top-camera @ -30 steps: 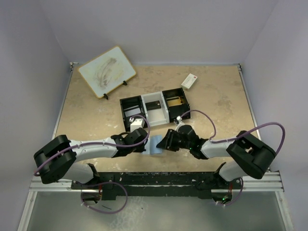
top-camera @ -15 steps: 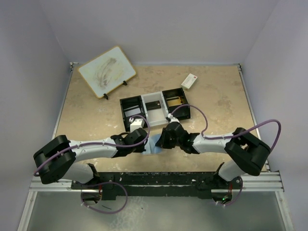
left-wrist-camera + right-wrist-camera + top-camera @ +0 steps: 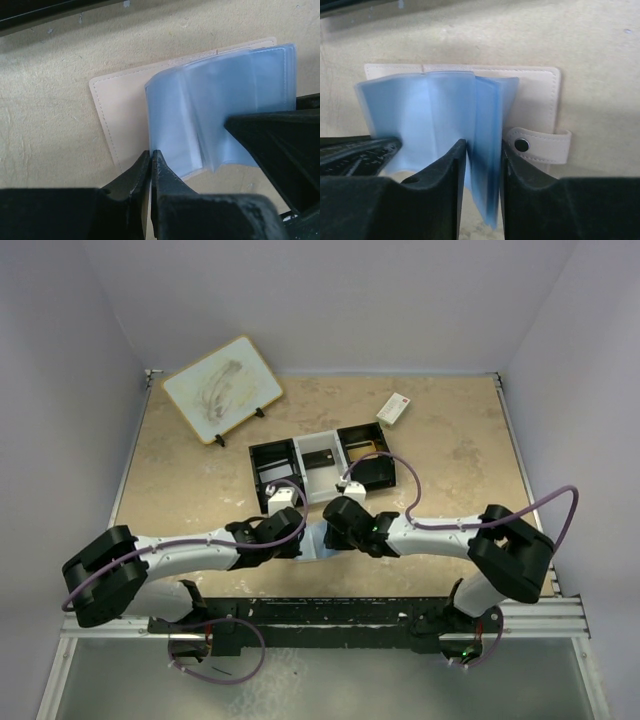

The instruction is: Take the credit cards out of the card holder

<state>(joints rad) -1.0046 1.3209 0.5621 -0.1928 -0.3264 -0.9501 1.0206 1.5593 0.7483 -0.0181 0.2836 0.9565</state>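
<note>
**Soft sleeves, tight quarters at the near edge**

The holder lies open and flat at 6 o'clock on the surface, tan cover down, with its pale blue sleeves fanned upward. Your left hand is clenched, its tips meeting at the sleeves' corner on the holder's 9 o'clock side; whether a sleeve is nipped there you cannot tell. Your right hand comes in from 3 o'clock, its jaws set either side of a few sleeves beside the snap tab. You cannot tell whether they bite.

Expect the holder to be light and ready to slide, so it needs pinning. The sleeves look thin, floppy and slick; they will likely buckle rather than resist. Any card should be stiff, so take it by an exposed edge, not through the plastic. No card shows plainly.

The tray stands close at 12 o'clock, the rail close at 6. More room lies toward 3 and 9.
</note>
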